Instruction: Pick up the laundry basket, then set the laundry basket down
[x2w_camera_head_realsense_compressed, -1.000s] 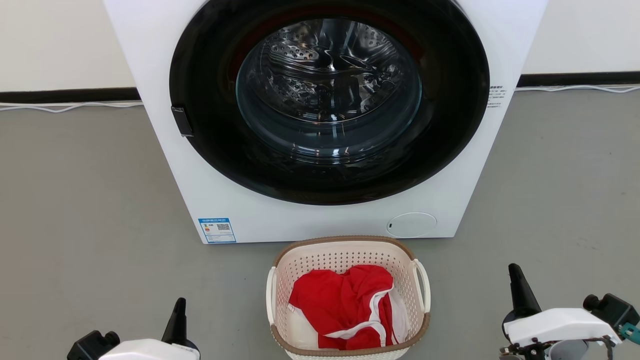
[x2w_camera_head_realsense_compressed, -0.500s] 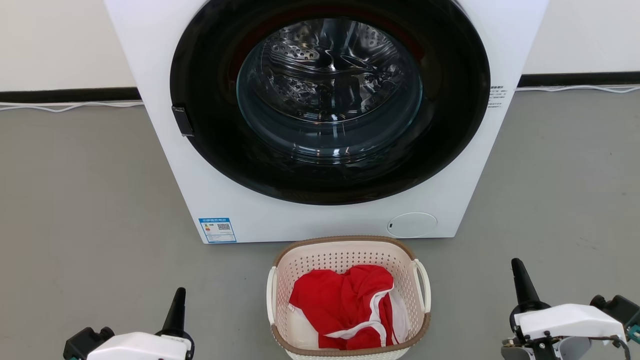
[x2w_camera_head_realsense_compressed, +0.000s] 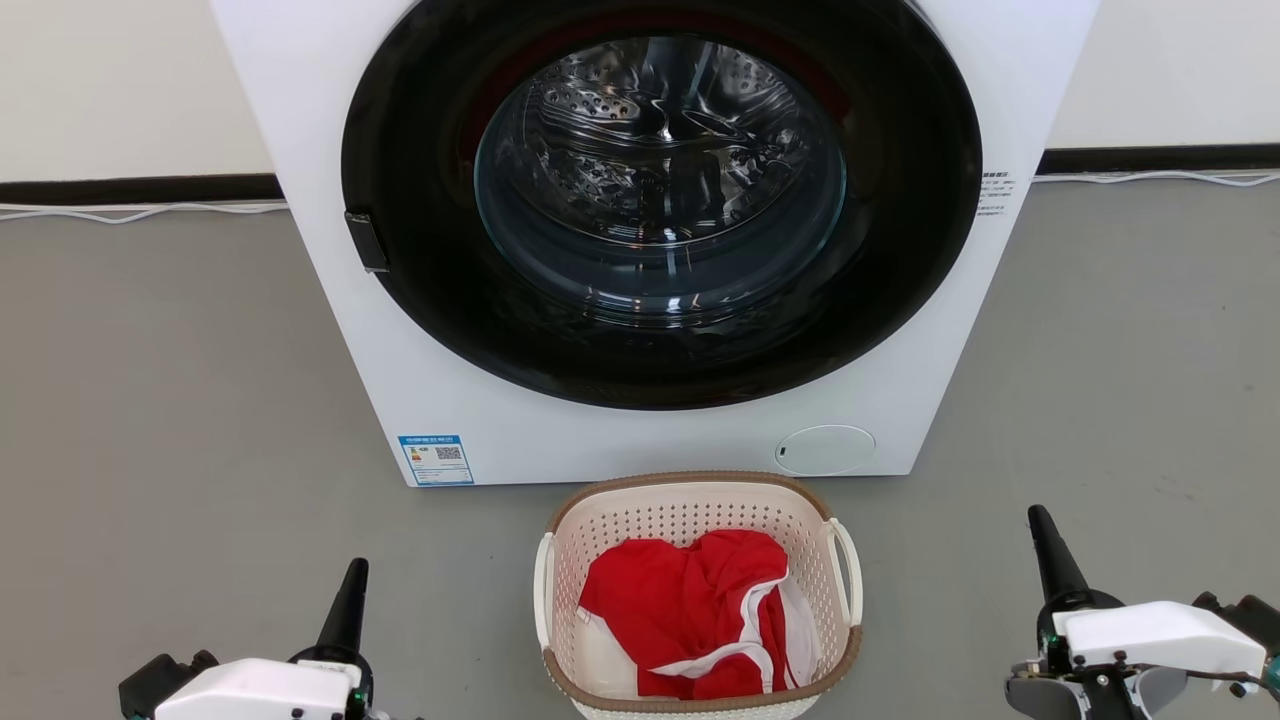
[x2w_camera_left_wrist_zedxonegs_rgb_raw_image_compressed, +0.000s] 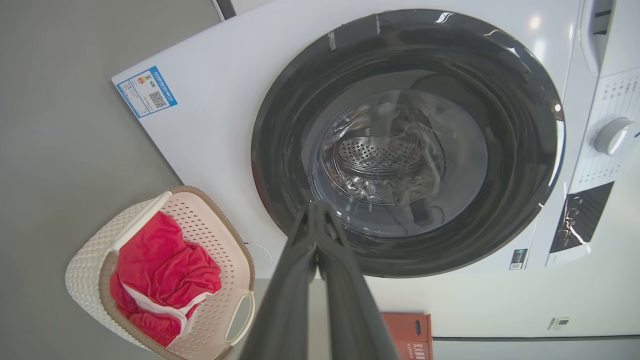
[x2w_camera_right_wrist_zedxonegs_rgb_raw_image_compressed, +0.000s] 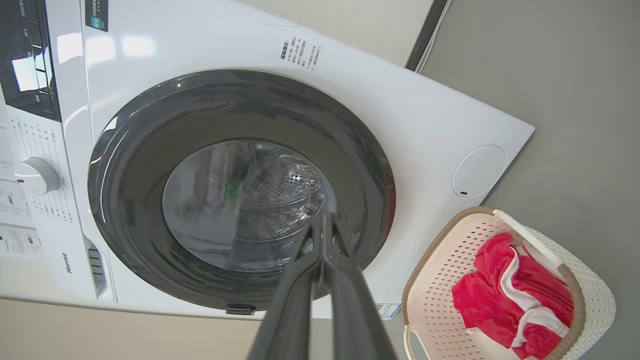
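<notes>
The left gripper (x2w_camera_head_realsense_compressed: 352, 592) is hovering in the lower left of the head view, above the grey floor (x2w_camera_head_realsense_compressed: 150, 400). In the left wrist view its two dark fingers (x2w_camera_left_wrist_zedxonegs_rgb_raw_image_compressed: 295, 280) are pressing together at the tips, and they are gripping nothing. The right gripper (x2w_camera_head_realsense_compressed: 1048, 550) is hanging in the lower right of the head view, likewise pinched to a single point and carrying nothing.

Between the two, at the bottom centre of the head view, the laundry basket (x2w_camera_head_realsense_compressed: 690, 515) is sitting on the floor, well apart from both grippers. Its brown rim is facing up and a white loop handle is showing on each side. A red garment with white trim (x2w_camera_head_realsense_compressed: 690, 610) is lying crumpled inside it.

Just beyond the basket, a white front-loading washing machine (x2w_camera_head_realsense_compressed: 400, 400) is taking up the upper middle of the head view. Its round dark door (x2w_camera_head_realsense_compressed: 660, 180) is showing the perforated steel drum through the glass. A blue label (x2w_camera_head_realsense_compressed: 435, 460) is sitting at the lower left of its front panel and a round cover (x2w_camera_head_realsense_compressed: 823, 449) at the lower right. A white cable (x2w_camera_head_realsense_compressed: 130, 212) is running along the foot of the wall in the upper left.
</notes>
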